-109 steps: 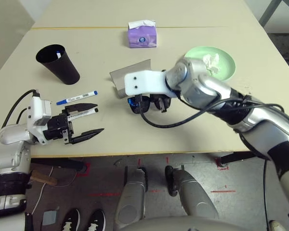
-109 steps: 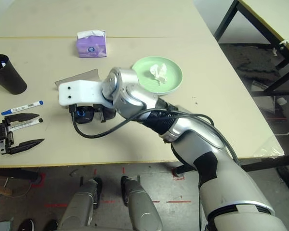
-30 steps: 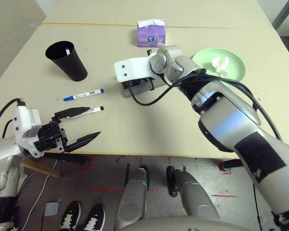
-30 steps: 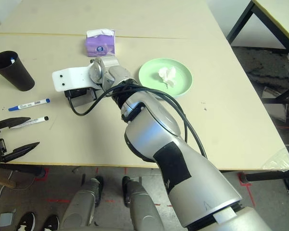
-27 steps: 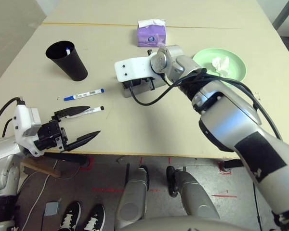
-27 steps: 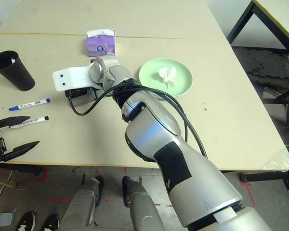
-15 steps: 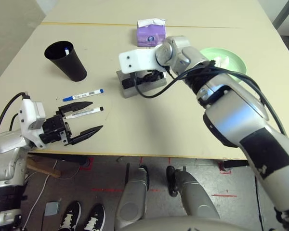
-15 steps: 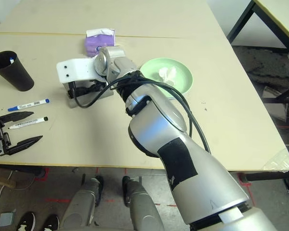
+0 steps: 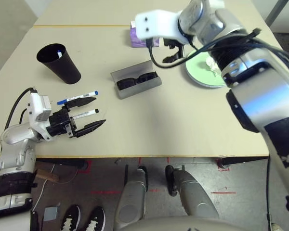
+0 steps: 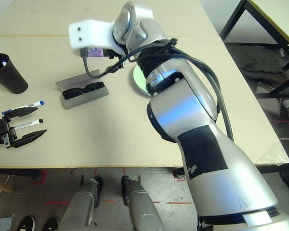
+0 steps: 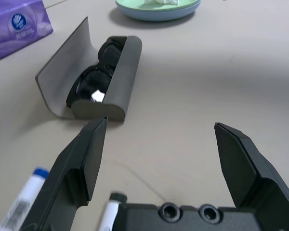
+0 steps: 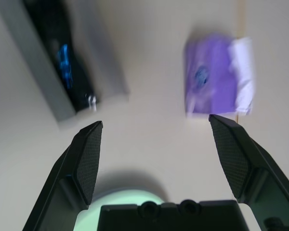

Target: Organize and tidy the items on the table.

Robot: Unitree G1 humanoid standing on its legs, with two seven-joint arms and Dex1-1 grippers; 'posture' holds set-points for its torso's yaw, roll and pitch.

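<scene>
The grey glasses case (image 9: 135, 84) lies open mid-table with the black sunglasses (image 9: 135, 80) inside it. My right gripper (image 12: 156, 122) hangs open and empty above the table between the case and the purple tissue box (image 12: 216, 82). A green plate (image 9: 202, 77), resting on what looks like a pale blue one, holds the crumpled tissue (image 9: 213, 65) at the right. Near the front left, my left gripper (image 9: 92, 114) is open above the black-capped marker (image 9: 86, 113). The blue-capped marker (image 9: 77, 98) lies just beyond its far finger.
A black cup (image 9: 59, 63) stands at the left with something blue inside. The yellowish seam (image 9: 77, 26) crosses the far table. The table's front edge (image 9: 149, 155) runs close under my left gripper. My right forearm (image 9: 250, 62) stretches over the right side.
My right gripper opened, left the sunglasses in the case, then rose and pulled back toward the tissue box. My left gripper barely moved above the black-capped marker.
</scene>
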